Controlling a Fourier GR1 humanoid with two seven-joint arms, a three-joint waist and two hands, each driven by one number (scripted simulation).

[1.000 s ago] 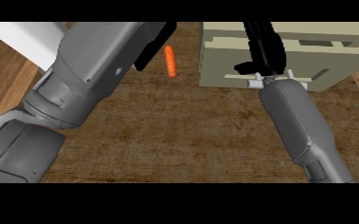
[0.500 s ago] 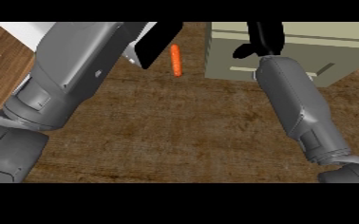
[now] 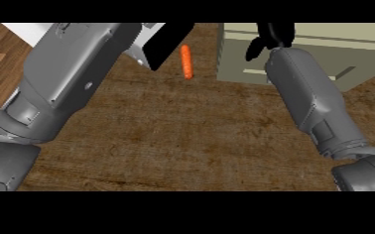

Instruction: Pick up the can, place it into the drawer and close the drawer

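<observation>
No can shows anywhere in the head view. The beige drawer unit [image 3: 307,62] stands at the upper right of the wooden counter. My right hand [image 3: 273,35] reaches over its front part, partly cut off by the view's top, and my grey right forearm covers the unit's middle. Whatever lies under that hand is hidden. My left hand [image 3: 170,42] hangs at the top centre, left of the unit, flat and open with nothing in it.
An orange carrot [image 3: 187,62] lies on the brown counter [image 3: 183,129] between my left hand and the drawer unit. A white surface [image 3: 29,32] shows at the top left corner. My broad left forearm [image 3: 66,79] fills the left side.
My right hand has moved farther up over the drawer unit, and its forearm now covers more of the unit. My left forearm has shifted slightly to the left.
</observation>
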